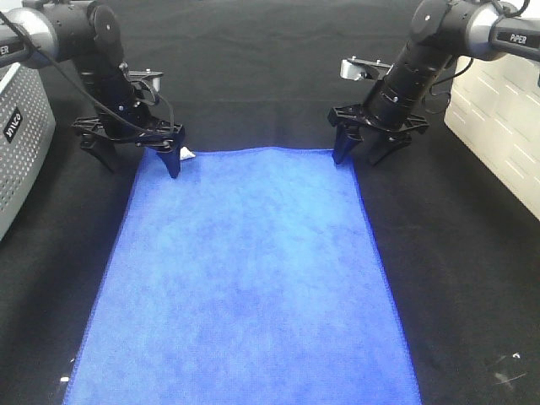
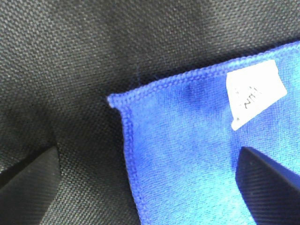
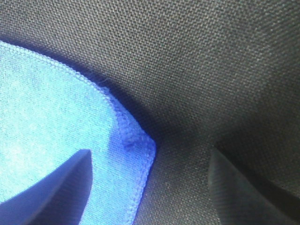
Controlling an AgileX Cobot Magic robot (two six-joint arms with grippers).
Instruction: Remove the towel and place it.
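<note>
The royal-blue towel [image 1: 245, 278] lies flat on the black cloth, long side running toward the camera. My left gripper [image 1: 139, 160] stands open over its far left corner, one finger on the towel by the white tag [image 1: 186, 154], the other on the black cloth. The left wrist view shows that corner [image 2: 187, 154] and the tag [image 2: 255, 93] between the spread fingers. My right gripper [image 1: 364, 152] is open astride the far right corner [image 3: 126, 140], one fingertip [image 3: 56, 192] over blue fabric, the other [image 3: 243, 187] over black cloth. Nothing is held.
A grey perforated box [image 1: 21, 143] stands at the left edge. A white ribbed case [image 1: 502, 126] stands at the right edge. The black table covering [image 1: 456, 278] surrounds the towel on all sides.
</note>
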